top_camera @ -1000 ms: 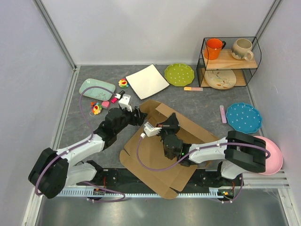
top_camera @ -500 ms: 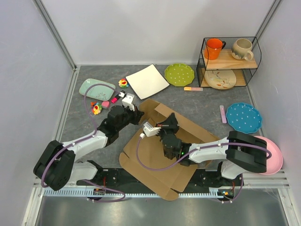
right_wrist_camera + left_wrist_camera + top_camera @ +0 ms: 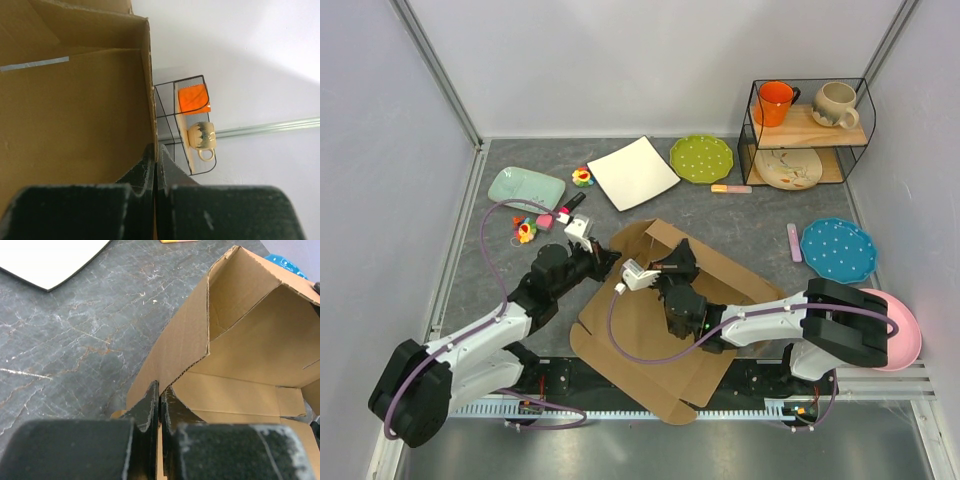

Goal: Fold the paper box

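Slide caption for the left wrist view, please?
Left gripper pinching a raised wall of the brown corrugated cardboard box on the grey table.

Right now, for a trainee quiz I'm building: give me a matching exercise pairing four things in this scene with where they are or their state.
1. orange mug
2. blue dotted plate
3. left gripper
4. white square plate

A. shut on the paper box, on its raised wall
B. top shelf of the wire rack
C. far side, beside the green plate
D. right side, nearer than the rack

Pairs: 1-B, 2-D, 3-A, 4-C

Lab test cell: white panels, aluminium frame.
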You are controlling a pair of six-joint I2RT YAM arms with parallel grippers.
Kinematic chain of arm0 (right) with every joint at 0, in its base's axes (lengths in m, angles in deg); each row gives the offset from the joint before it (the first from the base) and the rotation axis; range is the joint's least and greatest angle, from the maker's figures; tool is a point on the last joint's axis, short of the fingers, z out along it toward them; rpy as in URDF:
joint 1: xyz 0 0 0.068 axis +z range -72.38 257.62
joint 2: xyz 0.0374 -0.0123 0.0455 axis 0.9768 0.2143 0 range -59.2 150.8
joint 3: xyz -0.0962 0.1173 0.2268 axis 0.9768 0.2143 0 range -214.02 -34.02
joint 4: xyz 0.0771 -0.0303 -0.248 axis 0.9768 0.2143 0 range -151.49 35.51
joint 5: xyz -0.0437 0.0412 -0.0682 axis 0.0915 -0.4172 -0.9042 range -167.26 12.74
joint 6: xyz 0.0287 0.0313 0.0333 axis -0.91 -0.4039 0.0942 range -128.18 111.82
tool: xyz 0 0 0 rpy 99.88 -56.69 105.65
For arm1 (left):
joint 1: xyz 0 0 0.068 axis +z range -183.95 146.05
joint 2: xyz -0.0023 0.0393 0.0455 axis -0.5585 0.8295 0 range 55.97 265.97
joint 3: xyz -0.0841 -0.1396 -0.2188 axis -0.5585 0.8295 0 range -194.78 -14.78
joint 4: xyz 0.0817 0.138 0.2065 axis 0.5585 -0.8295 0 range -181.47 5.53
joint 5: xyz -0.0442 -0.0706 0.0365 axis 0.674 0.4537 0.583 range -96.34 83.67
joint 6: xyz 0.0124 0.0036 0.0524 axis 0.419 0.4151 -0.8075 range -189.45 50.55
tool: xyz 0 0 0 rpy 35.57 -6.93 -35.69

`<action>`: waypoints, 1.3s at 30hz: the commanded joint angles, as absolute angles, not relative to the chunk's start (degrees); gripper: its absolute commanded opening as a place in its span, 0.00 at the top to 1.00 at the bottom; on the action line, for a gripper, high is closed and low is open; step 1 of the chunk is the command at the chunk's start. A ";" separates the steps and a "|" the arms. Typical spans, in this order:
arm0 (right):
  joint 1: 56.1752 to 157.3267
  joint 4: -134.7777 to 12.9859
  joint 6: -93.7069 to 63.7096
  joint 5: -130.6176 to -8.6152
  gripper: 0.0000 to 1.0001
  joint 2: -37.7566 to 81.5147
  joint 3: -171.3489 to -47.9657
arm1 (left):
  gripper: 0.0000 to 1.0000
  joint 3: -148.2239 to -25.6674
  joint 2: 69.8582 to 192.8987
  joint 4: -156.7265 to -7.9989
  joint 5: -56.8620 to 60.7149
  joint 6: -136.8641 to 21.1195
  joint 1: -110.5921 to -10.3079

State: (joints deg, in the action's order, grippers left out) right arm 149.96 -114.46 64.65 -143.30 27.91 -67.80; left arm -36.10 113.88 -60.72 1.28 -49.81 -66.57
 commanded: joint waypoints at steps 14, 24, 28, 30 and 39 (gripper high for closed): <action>151.72 -91.06 49.31 -150.03 0.60 20.96 -74.98 | 0.98 -36.57 112.13 -59.24 -5.81 -49.68 -66.47; 151.19 -80.66 41.13 -147.92 0.55 18.06 -76.12 | 0.98 -36.57 112.31 -58.71 -4.49 -51.61 -66.47; 150.66 -77.14 38.14 -147.22 0.54 17.35 -77.08 | 0.98 -36.84 112.05 -59.15 -4.49 -52.66 -66.56; 150.31 -74.07 35.43 -147.04 0.51 16.56 -77.96 | 0.98 -36.84 112.13 -59.15 -4.40 -53.01 -66.56; 147.41 -53.24 18.90 -138.97 0.41 12.34 -86.92 | 0.98 -37.19 112.84 -58.89 -3.70 -53.81 -66.73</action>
